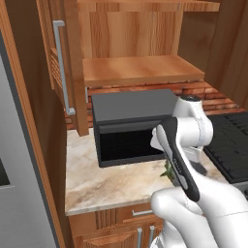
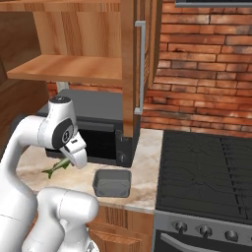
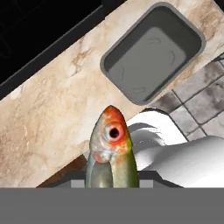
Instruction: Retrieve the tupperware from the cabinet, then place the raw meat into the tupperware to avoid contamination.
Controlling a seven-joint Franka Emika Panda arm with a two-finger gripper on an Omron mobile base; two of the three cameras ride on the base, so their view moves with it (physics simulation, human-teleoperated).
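A: Silvery-green with an orange head, the raw meat [image 3: 111, 151], a small whole fish, is seen closest in the hand view, gripped between the jaws, which are closed on its body; the fingertips themselves are hidden behind it.

B: Its axis?

A: The long axis is run along the gripper [image 2: 74, 158], head pointed away from the hand; in the right base view the dark tail is seen trailing out to the left, above the marble counter [image 2: 142, 177].

B: And the tupperware [image 3: 154, 51]?

A: It is set open on the counter near the front edge, ahead of the fish's head and off to one side, clearly apart. Behind it the microwave [image 2: 98, 133] is placed, under the opened cabinet [image 2: 129, 69].
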